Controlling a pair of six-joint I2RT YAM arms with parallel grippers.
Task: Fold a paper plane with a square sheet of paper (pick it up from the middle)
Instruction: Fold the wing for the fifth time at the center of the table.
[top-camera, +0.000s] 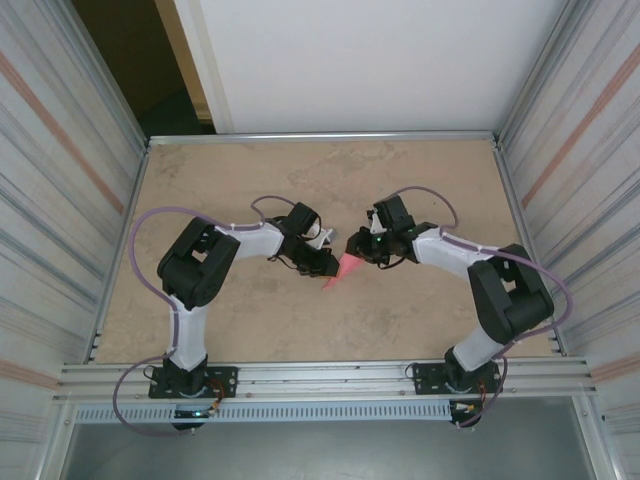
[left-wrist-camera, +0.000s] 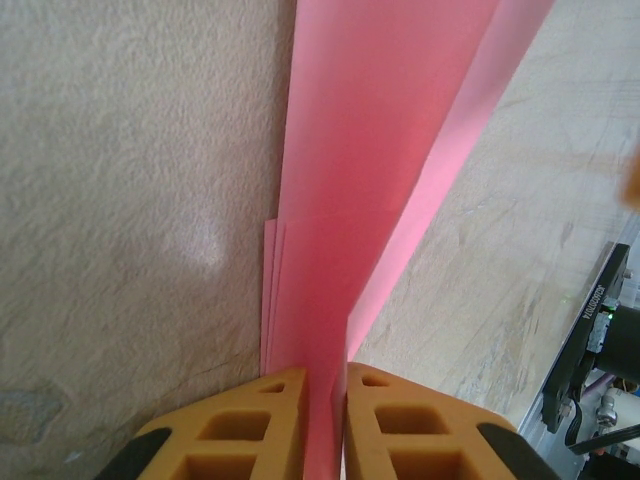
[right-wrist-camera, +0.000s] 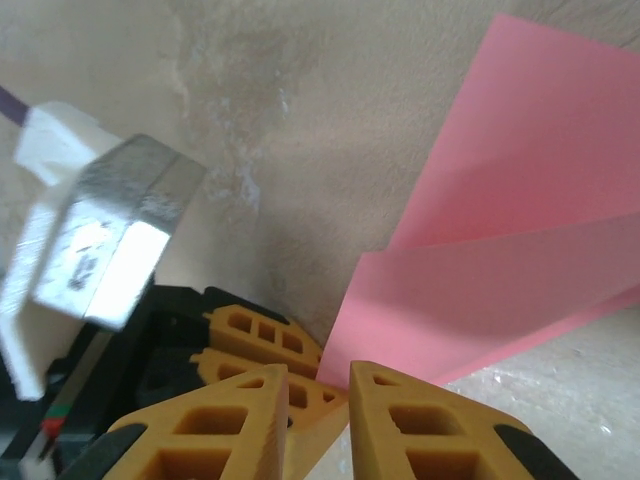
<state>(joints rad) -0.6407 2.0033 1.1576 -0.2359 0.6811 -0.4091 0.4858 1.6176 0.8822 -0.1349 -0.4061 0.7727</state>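
Straddling the paper plane (left-wrist-camera: 380, 150), left jaws part open; side lettering (left-wrist-camera: 598, 305) unreadable.

The left arm (top-camera: 195, 270) and right arm (top-camera: 505, 295) have black joints, white links and black bases (top-camera: 190, 380). A lilac cable (top-camera: 135, 240) trails each. The fingers (left-wrist-camera: 250, 430) are orange-yellow wedges with rectangular cut-outs and black outer edges. A white-and-silver block (right-wrist-camera: 100, 240) caps the left wrist.

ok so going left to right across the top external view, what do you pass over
left arm → left tool → folded pink paper → right tool → right arm
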